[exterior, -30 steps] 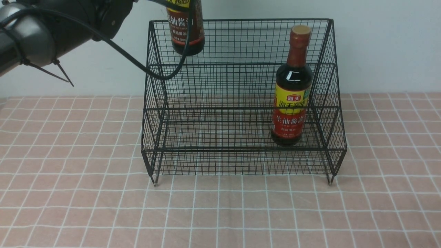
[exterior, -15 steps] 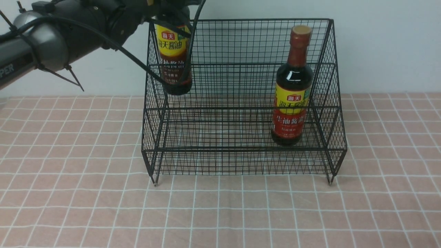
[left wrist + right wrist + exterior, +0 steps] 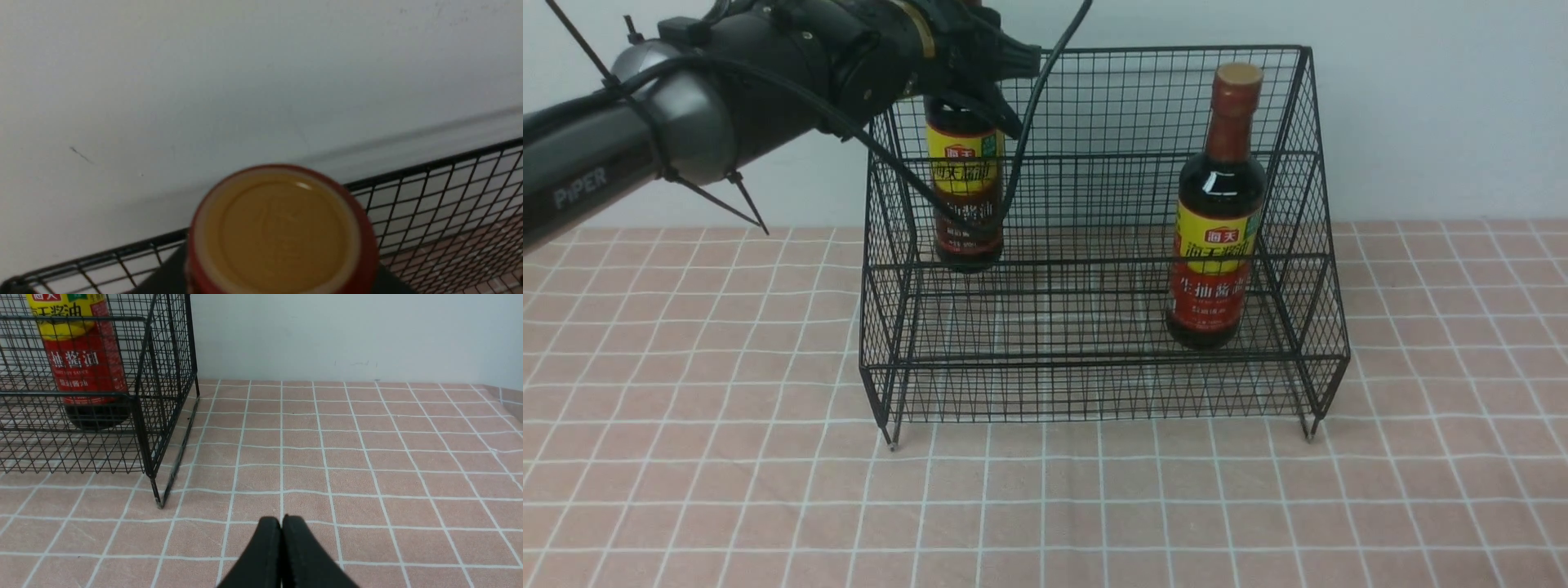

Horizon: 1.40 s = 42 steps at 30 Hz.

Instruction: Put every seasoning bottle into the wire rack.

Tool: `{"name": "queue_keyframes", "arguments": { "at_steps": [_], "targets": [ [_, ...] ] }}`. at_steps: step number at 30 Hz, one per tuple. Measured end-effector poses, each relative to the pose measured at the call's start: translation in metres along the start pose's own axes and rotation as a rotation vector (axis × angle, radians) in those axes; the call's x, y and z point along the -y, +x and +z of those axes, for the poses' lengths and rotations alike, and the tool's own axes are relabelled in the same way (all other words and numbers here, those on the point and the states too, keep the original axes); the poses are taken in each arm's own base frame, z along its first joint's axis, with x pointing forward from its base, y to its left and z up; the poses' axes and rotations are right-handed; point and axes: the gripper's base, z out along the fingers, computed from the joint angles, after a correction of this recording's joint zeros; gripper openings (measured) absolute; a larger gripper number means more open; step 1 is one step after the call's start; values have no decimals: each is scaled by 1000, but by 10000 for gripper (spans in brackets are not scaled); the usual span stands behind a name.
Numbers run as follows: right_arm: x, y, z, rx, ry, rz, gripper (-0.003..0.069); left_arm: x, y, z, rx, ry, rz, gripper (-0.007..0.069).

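While the left gripper (image 3: pixel 970 69) clamps its neck, the brown-label bottle (image 3: pixel 965 167) hangs upright straight below the jaws, above the floor of the rack (image 3: pixel 1094 353) (right gripper (image 3: pixel 281 537): jaws together, empty).

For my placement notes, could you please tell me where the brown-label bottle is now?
Front view: the brown-label bottle is held by the left gripper inside the wire rack, at its left rear, well left of the red-label bottle.
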Motion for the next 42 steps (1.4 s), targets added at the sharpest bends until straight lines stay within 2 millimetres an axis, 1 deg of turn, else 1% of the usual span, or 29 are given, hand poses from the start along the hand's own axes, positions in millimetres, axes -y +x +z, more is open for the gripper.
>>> {"name": "queue_keyframes", "arguments": {
  "at_steps": [4,15,18,22,23,25,28,29,30,34,37,38,39,40,41,42],
  "targets": [
    [0,0,0,0,0,0,-14,2,11,7,-53,-8,-2,257],
    [0,0,0,0,0,0,-14,2,9,6,-72,-19,-14,261],
    [0,0,0,0,0,0,-14,1,8,1,-89,-30,-16,293],
    [0,0,0,0,0,0,-14,2,-3,-10,-69,-32,-18,377],
    [0,0,0,0,0,0,-14,1,-9,-16,-51,-33,-13,401],
    [0,0,0,0,0,0,-14,0,-18,-25,-29,-39,6,421],
    [0,0,0,0,0,0,-14,-2,-31,-42,-4,-55,26,428],
    [0,0,0,0,0,0,-14,-2,-32,-43,-3,-57,26,428],
    [0,0,0,0,0,0,-14,-4,-40,-55,11,-69,36,427],
    [0,0,0,0,0,0,-14,-9,-60,-87,39,-98,36,421],
    [0,0,0,0,0,0,-14,-14,-74,-119,47,-129,21,370],
    [0,0,0,0,0,0,-14,-16,-77,-128,44,-140,16,346],
    [0,0,0,0,0,0,-14,-17,-78,-132,37,-148,13,332],
    [0,0,0,0,0,0,-14,-20,-84,-151,34,-167,5,264],
    [0,0,0,0,0,0,-14,-21,-85,-156,31,-173,2,254],
    [0,0,0,0,0,0,-14,-24,-88,-173,16,-195,-1,180]
  ]
}}
